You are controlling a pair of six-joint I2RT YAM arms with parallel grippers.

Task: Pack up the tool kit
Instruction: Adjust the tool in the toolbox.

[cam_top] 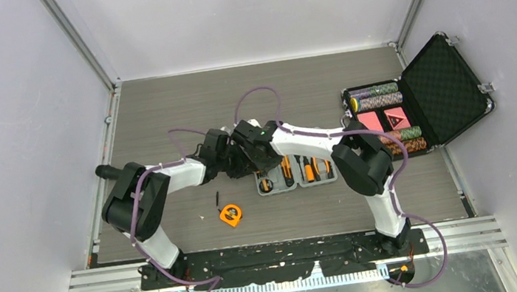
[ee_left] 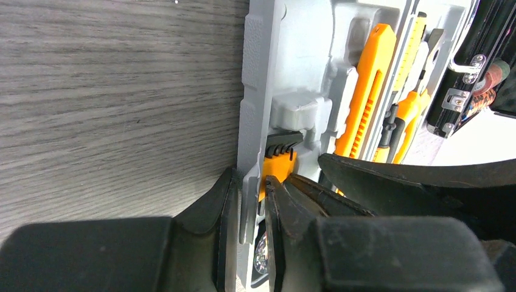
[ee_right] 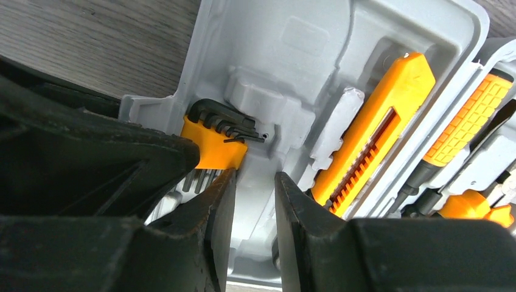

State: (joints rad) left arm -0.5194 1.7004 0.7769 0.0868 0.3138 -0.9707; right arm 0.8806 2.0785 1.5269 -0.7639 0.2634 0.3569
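Observation:
The grey tool kit case (cam_top: 296, 175) lies open mid-table, with orange tools in its slots. My left gripper (cam_top: 233, 158) is at its left end; in the left wrist view the gripper (ee_left: 249, 185) is shut on the case's grey side wall (ee_left: 258, 91). My right gripper (cam_top: 256, 163) hovers low over the same end. In the right wrist view it (ee_right: 255, 179) is slightly open, with only grey moulding between its fingers, next to the orange hex key holder (ee_right: 213, 146) and the orange utility knife (ee_right: 371, 140). An orange tape measure (cam_top: 231, 215) lies loose on the table.
A small black tool (cam_top: 216, 197) lies next to the tape measure. A black foam-lined case (cam_top: 442, 90) with poker chips stands open at the right. White walls and metal rails bound the table.

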